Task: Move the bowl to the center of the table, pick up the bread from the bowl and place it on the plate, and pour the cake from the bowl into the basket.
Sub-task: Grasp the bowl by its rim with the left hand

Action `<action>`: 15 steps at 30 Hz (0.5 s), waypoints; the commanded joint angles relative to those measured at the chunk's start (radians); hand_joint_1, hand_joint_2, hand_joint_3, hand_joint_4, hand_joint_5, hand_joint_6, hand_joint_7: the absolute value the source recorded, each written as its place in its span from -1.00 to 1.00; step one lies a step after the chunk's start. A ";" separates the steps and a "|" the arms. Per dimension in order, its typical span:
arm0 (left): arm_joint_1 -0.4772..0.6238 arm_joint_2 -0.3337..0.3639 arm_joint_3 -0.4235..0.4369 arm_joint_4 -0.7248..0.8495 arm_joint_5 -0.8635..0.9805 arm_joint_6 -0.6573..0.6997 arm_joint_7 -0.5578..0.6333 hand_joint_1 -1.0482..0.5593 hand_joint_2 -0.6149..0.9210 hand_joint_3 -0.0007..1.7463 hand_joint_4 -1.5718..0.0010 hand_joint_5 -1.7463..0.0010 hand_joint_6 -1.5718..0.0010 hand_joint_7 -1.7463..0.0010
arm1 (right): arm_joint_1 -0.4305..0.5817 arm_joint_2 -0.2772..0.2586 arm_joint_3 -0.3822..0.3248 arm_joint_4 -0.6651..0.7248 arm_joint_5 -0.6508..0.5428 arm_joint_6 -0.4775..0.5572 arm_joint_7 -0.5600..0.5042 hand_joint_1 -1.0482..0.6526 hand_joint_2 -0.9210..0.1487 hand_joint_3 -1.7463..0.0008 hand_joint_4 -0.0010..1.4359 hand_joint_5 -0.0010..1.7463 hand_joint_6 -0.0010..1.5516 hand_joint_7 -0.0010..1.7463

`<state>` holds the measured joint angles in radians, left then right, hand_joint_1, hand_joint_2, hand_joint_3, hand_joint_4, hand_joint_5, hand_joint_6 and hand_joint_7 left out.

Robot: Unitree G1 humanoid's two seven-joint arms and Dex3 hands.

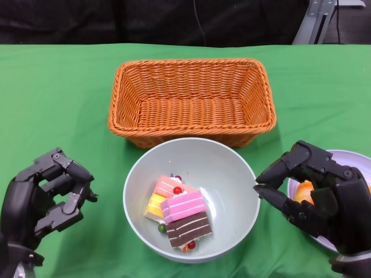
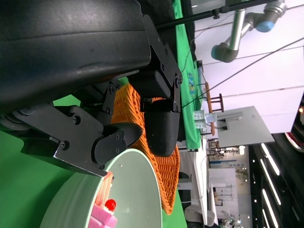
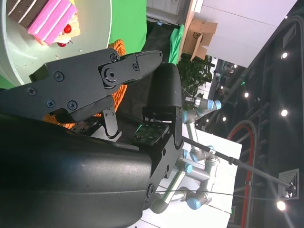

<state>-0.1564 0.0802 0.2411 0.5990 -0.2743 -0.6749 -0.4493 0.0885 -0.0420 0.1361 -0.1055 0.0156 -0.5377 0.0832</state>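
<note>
The pale green bowl [image 1: 232, 174] sits near the table's front middle, just in front of the orange wicker basket [image 1: 191, 124]. Several cake slices [image 1: 182, 214], pink, yellow and brown, lie in the bowl. An orange piece of bread [image 1: 303, 191] lies on the white plate [image 1: 348, 156] at the lower right, partly hidden by my right hand [image 1: 319, 194]. That hand hovers over the plate beside the bowl's right rim, fingers bent and apart, holding nothing. My left hand [image 1: 49, 191] is left of the bowl, apart from it and empty. The right wrist view shows the bowl [image 3: 90, 28] and cake [image 3: 50, 19].
Green cloth [image 1: 58, 104] covers the table to its far edge. The basket holds nothing that I can see. The left wrist view shows the bowl rim [image 2: 133, 190] and the basket [image 2: 161, 175] close beyond my left hand's fingers [image 2: 159, 128].
</note>
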 commanded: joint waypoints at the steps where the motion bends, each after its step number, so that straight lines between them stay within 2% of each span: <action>1: -0.015 0.044 -0.002 0.009 0.052 -0.117 0.007 0.22 0.82 -0.32 0.08 -0.59 -0.02 -0.12 | -0.006 0.011 -0.014 -0.003 0.016 -0.012 0.002 -0.11 -0.96 0.84 -0.06 0.81 -0.15 0.50; 3: -0.019 0.068 -0.017 0.007 0.076 -0.202 -0.018 0.12 0.78 -0.42 0.14 -0.38 0.01 0.10 | -0.012 0.018 -0.017 -0.002 0.020 -0.012 0.002 -0.11 -0.95 0.83 -0.06 0.81 -0.15 0.50; 5: -0.021 0.096 -0.033 0.005 0.121 -0.293 -0.022 0.03 0.81 -0.59 0.19 -0.17 -0.01 0.41 | -0.017 0.024 -0.021 -0.003 0.023 -0.007 0.000 -0.10 -0.95 0.81 -0.06 0.81 -0.15 0.51; 6: -0.020 0.111 -0.038 0.001 0.163 -0.337 -0.006 0.01 0.84 -0.71 0.21 0.02 -0.01 0.59 | -0.019 0.028 -0.023 -0.003 0.024 -0.003 -0.001 -0.10 -0.90 0.75 -0.05 0.81 -0.15 0.51; 8: -0.006 0.149 -0.039 -0.037 0.291 -0.407 0.041 -0.03 0.91 -0.88 0.23 0.38 0.00 0.88 | -0.024 0.033 -0.027 0.000 0.022 -0.002 -0.004 -0.09 -0.49 0.29 -0.05 0.81 -0.16 0.51; 11: -0.005 0.196 -0.034 -0.061 0.424 -0.503 0.091 -0.09 0.93 -0.96 0.28 0.62 0.07 0.98 | -0.032 0.032 -0.031 0.006 0.020 -0.002 0.001 -0.10 -0.36 0.12 -0.08 0.81 -0.18 0.52; 15: -0.015 0.250 -0.028 -0.072 0.558 -0.598 0.151 -0.19 0.89 -0.99 0.29 0.74 0.10 1.00 | -0.043 0.044 -0.038 0.016 0.019 -0.005 -0.005 -0.08 -0.27 0.03 -0.07 0.80 -0.17 0.50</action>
<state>-0.1681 0.2952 0.2032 0.5435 0.2455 -1.2428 -0.3257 0.0543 -0.0022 0.1091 -0.0976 0.0277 -0.5380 0.0844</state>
